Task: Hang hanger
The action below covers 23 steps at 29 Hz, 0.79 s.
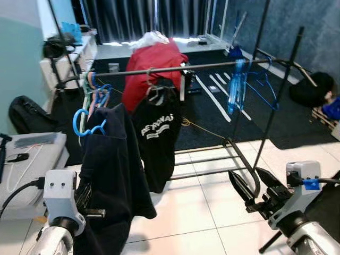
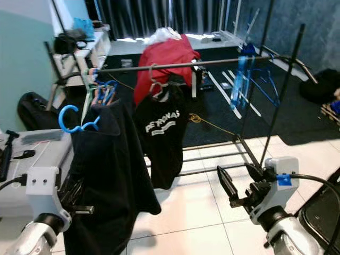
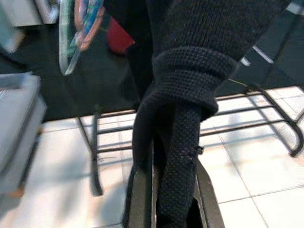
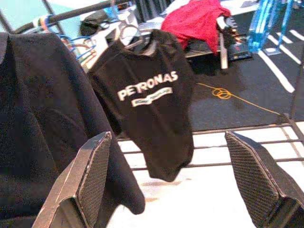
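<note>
I judge the hang not finished: the blue hanger (image 1: 85,123) carrying the dark sweater (image 1: 114,175) sits below the rail (image 1: 175,68), its hook apparently short of the bar and free in the air, though I cannot tell for sure whether it touches anything. My left gripper (image 3: 173,204) is low at the left with its fingers pinching the sweater's knit cuff between them, so I hold the hanger through the garment. My right gripper (image 2: 236,188) hovers low on the right above the tiles, fingers spread wide and holding nothing. What is left, as I read it, is lifting the hook up and over the bar and then letting the hanger go. The rail is crowded on the left end: a bunch of coloured hangers (image 1: 95,93) hangs just above the blue hook, and a black Petronas shirt (image 1: 156,138) hangs just beside the sweater. Further along are more blue hangers (image 1: 239,85). The rack's base bars (image 1: 212,159) cross the floor ahead, and a grey surface (image 1: 29,164) stands at my left.
</note>
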Tool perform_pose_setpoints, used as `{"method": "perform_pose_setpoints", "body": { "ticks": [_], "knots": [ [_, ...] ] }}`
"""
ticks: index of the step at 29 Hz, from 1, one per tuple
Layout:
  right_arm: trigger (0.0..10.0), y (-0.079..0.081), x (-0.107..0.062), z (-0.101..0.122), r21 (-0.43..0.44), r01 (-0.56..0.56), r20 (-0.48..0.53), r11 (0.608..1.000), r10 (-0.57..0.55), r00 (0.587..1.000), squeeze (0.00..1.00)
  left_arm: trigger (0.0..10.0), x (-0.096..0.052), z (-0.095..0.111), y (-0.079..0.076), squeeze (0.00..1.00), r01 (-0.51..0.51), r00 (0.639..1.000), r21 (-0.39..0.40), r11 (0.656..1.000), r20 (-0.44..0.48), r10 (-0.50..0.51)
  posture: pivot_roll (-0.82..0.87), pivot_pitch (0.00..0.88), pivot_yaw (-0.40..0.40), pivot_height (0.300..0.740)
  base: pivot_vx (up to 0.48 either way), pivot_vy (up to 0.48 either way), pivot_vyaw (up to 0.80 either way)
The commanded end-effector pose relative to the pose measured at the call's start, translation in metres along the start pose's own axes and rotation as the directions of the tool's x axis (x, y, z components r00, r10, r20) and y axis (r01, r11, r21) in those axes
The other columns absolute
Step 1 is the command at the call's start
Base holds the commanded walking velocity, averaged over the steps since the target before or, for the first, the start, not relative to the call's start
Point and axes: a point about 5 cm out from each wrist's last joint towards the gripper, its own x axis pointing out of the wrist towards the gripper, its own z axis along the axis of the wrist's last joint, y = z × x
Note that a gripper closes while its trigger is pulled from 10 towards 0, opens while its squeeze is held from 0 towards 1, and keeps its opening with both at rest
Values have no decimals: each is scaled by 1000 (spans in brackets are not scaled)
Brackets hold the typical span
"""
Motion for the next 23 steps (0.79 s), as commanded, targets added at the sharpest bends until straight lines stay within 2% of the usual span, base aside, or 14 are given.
{"method": "perform_pose_setpoints", "body": {
  "ticks": [1, 9, 19, 23],
  "knots": [
    [10000, 5, 1, 0, 13, -24, -2, 1000, 24, 1000, 0, 10000, 0, 6, 1, 0, -5, 999, -1, 1000, 37, 5, -104, 2, 27, 740, 0, 0, 0],
    [10000, 5, 1, 0, 12, -26, -3, 1000, 26, 1000, 0, 10000, 0, 6, 1, 0, -5, 999, 2, 1000, 36, 4, -104, 1, 27, 740, 0, 0, 0],
    [10000, 4, 1, -1, 12, -26, -4, 1000, 27, 1000, 0, 10000, 0, 6, 0, 0, 5, 999, 11, 1000, 40, -5, -104, 0, 27, 740, 461, 0, 0],
    [10000, 4, 1, -1, 12, -26, -4, 1000, 26, 1000, 0, 10000, 0, 6, 1, 0, -1, 999, 2, 1000, 41, 1, -104, 0, 27, 740, 191, 0, 0]
  ]
}}
